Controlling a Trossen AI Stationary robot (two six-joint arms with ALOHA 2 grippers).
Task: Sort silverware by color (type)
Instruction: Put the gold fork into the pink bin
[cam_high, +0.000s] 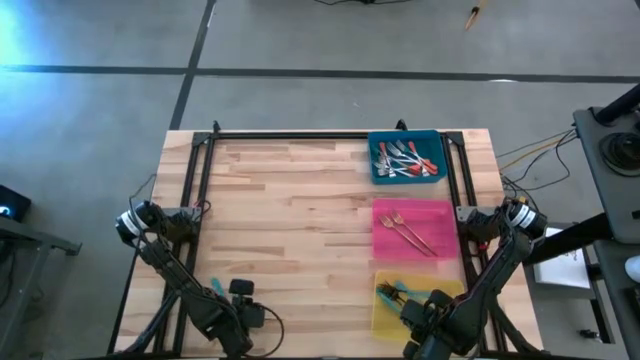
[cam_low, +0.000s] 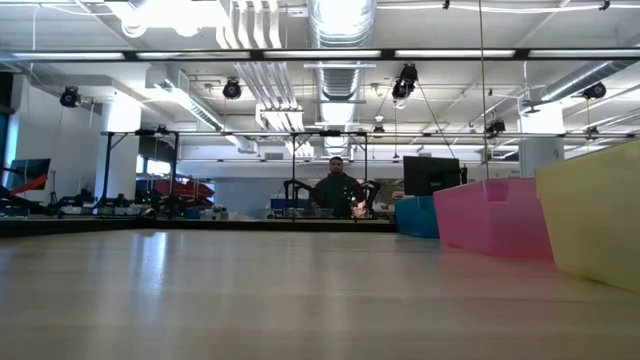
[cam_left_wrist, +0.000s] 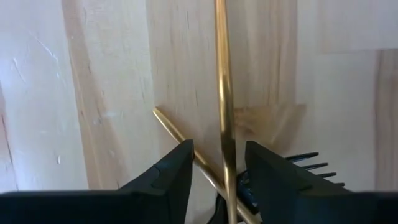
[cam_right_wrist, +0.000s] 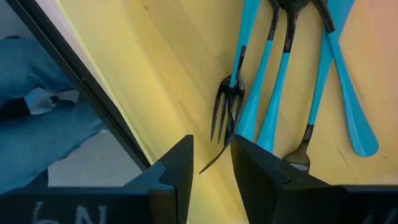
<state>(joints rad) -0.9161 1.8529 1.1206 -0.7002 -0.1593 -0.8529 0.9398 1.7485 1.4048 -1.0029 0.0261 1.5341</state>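
Two gold pieces of silverware (cam_left_wrist: 222, 93) lie crossed on the bare wood near the table's front left. My left gripper (cam_left_wrist: 219, 152) (cam_high: 232, 297) points down over them, open, one finger on either side of the upper gold handle, and I see no touch. Black fork tines (cam_left_wrist: 308, 163) show beside it, and a teal handle (cam_high: 215, 288) lies there. My right gripper (cam_right_wrist: 210, 144) (cam_high: 405, 312) hangs open over the yellow tray (cam_right_wrist: 143, 74), above several teal-handled forks (cam_right_wrist: 273, 93) with dark heads. Nothing sits between its fingers.
Three trays line the right side: a blue one (cam_high: 432, 140) at the far end holding red-handled silver pieces, a pink one (cam_high: 440, 245) holding two gold forks, and the yellow one (cam_high: 385, 325) nearest. A person (cam_low: 338, 190) stands beyond the far edge. Bare wood (cam_high: 290, 210) fills the middle.
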